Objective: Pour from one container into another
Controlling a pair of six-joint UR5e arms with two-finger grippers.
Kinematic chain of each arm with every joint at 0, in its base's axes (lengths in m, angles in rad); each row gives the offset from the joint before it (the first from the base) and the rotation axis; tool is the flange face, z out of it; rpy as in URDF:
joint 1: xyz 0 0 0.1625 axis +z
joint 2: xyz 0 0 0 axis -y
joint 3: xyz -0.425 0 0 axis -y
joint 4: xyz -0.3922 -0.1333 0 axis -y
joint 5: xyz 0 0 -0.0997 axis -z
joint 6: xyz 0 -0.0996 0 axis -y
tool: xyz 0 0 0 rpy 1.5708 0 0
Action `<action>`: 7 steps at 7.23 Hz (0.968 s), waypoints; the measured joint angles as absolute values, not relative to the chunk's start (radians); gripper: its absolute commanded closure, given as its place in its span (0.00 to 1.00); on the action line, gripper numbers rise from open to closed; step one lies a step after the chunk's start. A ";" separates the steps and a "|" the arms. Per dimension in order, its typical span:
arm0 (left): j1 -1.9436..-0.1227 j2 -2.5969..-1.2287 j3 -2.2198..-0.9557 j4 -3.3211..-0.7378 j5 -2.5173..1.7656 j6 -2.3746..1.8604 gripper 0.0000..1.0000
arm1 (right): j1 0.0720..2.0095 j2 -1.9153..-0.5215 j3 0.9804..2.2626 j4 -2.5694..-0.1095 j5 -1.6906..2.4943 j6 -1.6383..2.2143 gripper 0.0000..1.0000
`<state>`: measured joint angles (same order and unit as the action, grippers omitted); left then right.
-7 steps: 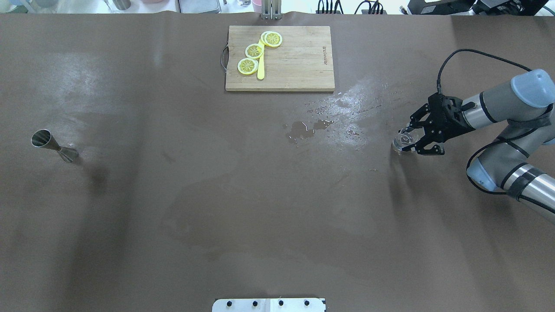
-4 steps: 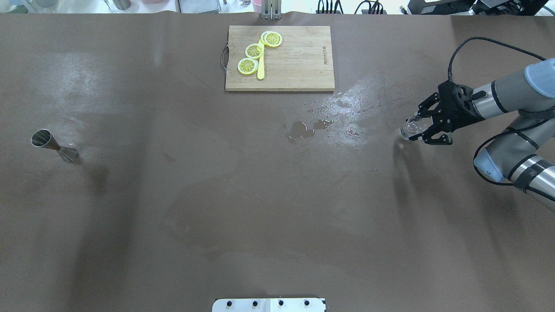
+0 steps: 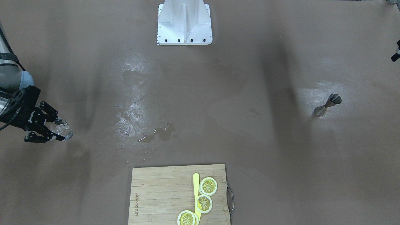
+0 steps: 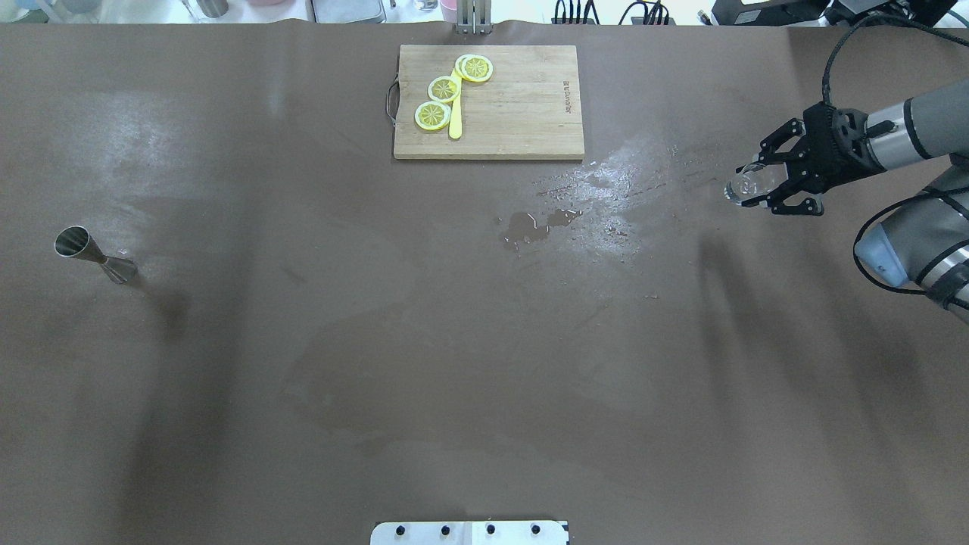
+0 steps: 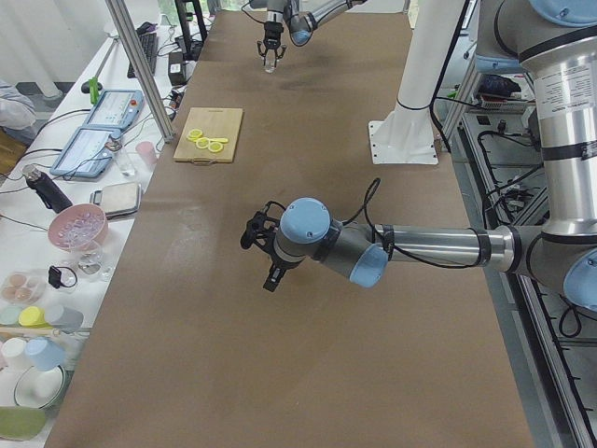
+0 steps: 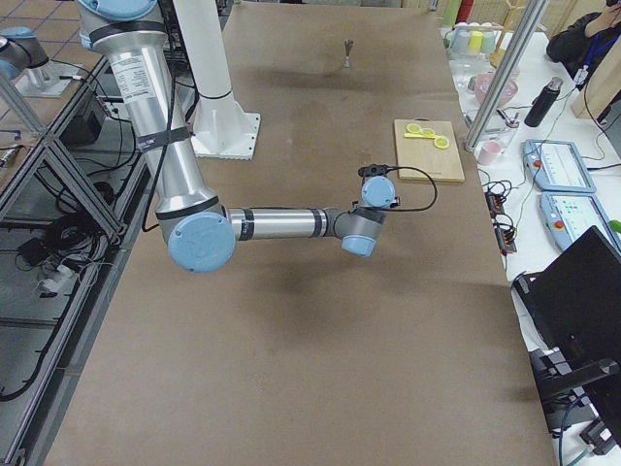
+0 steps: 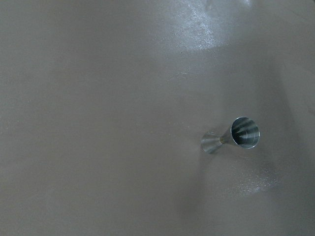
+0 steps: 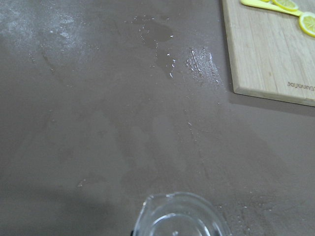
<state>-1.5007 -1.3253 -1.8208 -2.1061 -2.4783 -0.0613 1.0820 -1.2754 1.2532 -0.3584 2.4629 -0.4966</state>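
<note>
Right gripper [image 4: 760,186] lifted glass [image 4: 739,187]; table [image 4: 454,341] wet.

Cutting board [image 4: 515,106] bears lemon slices [image 4: 444,88]; puddle [image 4: 522,227], perhaps water, nearby.

glass beaker [image 8: 179,216] cut by bottom edge, cutting board [image 8: 270,49] cropped at right

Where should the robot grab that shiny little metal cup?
Probably at the narrow waist of the jigger, coming in level from the side. It stands upright, open mouth up, and both cones flare away from the waist, so a grip there shouldn't slip.
</note>
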 measured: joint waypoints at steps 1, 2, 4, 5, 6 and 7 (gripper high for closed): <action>-1.454 -1.309 -1.820 -2.214 -2.421 -0.163 0.01 | 1.105 -1.279 1.266 -0.363 2.480 -0.502 1.00; -1.406 -1.289 -1.819 -2.341 -2.361 -0.321 0.01 | 1.127 -1.283 1.274 -0.365 2.508 -0.503 1.00; -1.264 -1.244 -1.816 -2.643 -2.186 -0.659 0.01 | 1.166 -1.288 1.289 -0.373 2.588 -0.497 1.00; -1.173 -1.221 -1.815 -2.792 -2.066 -0.817 0.01 | 1.175 -1.291 1.302 -0.385 2.614 -0.491 1.00; -1.081 -1.197 -1.811 -2.923 -1.938 -0.961 0.01 | 1.178 -1.301 1.334 -0.408 2.626 -0.474 1.00; -1.007 -1.170 -1.807 -3.010 -1.836 -1.037 0.01 | 1.175 -1.317 1.391 -0.454 2.631 -0.456 1.00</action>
<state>-1.0067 -1.1704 -1.8067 -3.0101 -1.8360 -1.0369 1.1751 -1.3173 1.3907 -0.4537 2.6306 -0.4559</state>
